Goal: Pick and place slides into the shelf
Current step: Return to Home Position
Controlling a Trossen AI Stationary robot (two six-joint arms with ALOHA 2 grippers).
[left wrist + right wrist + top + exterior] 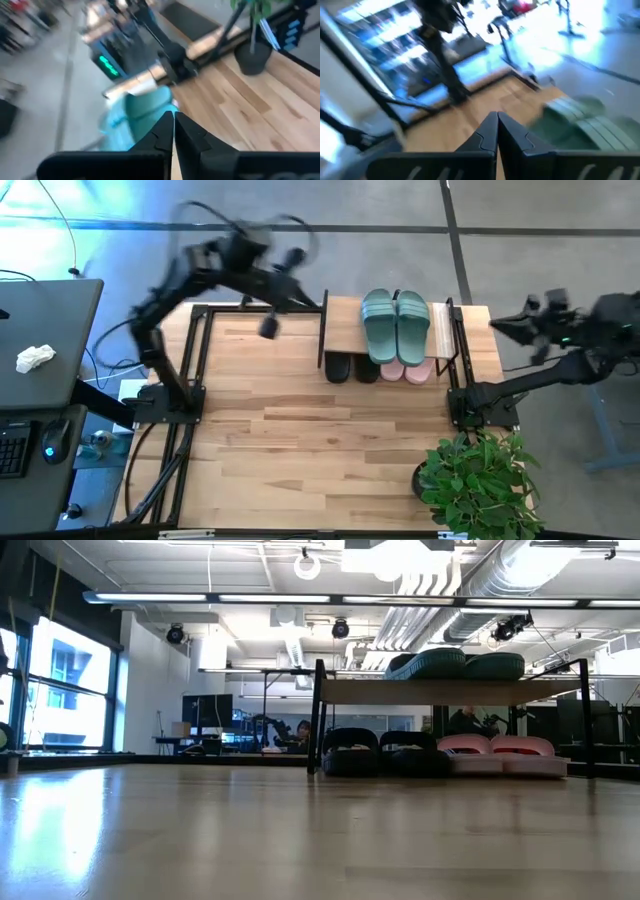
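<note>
The shelf [342, 330] stands at the table's far side, right of the middle. The sage-green pair [395, 325] lies on its top board [450, 690], toes toward the far edge. On the lower level the black pair [385, 753] sits left of the light-pink pair [505, 753]. My left gripper [268, 327] hangs shut in the air left of the shelf, touching nothing; its fingers [173, 120] meet in the wrist view. My right gripper [497, 323] is shut and held beyond the shelf's right end, off the table's edge. The right wrist view shows the green slides [585, 122] ahead of it.
A potted plant [478, 480] stands at the table's near right corner. Black arm-mount frames [190, 360] run along both sides of the butcher-block top [300, 440]. A grey desk [40, 350] with a keyboard sits beyond the left edge.
</note>
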